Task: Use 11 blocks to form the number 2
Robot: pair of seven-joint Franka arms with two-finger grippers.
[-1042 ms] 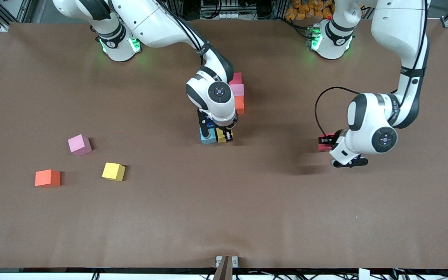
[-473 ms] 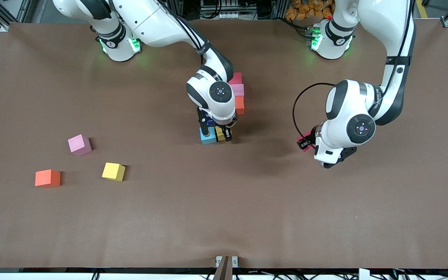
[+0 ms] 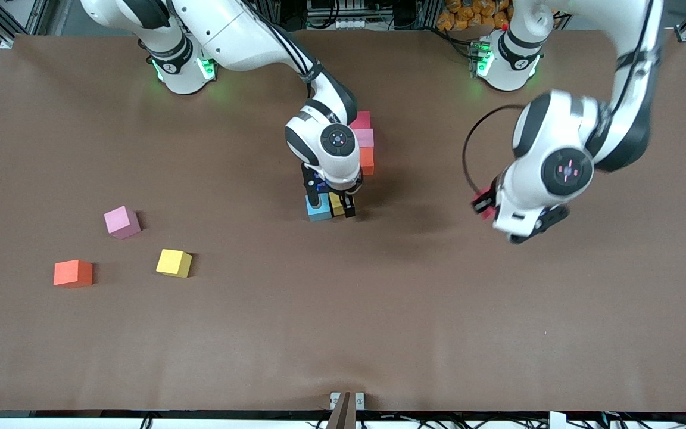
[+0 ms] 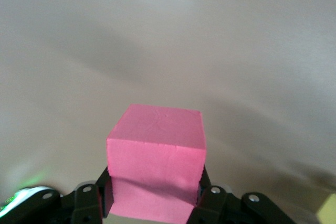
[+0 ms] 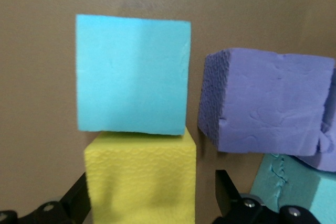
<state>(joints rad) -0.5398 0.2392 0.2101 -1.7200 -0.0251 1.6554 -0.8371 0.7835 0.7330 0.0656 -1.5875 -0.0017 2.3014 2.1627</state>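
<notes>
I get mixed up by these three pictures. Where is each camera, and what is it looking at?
Front view: high up across the table, looking down at both arms, the loose pink, yellow and orange blocks, and the digit being built.
Left wrist view: on the left arm's wrist, looking past the left gripper, shut on the crimson block, with bare table below.
Right wrist view: on the right arm's wrist, looking down at the right gripper around the yellow block, beside cyan and purple blocks.
Shared: the crimson block and that yellow block also show in the front view.
</notes>
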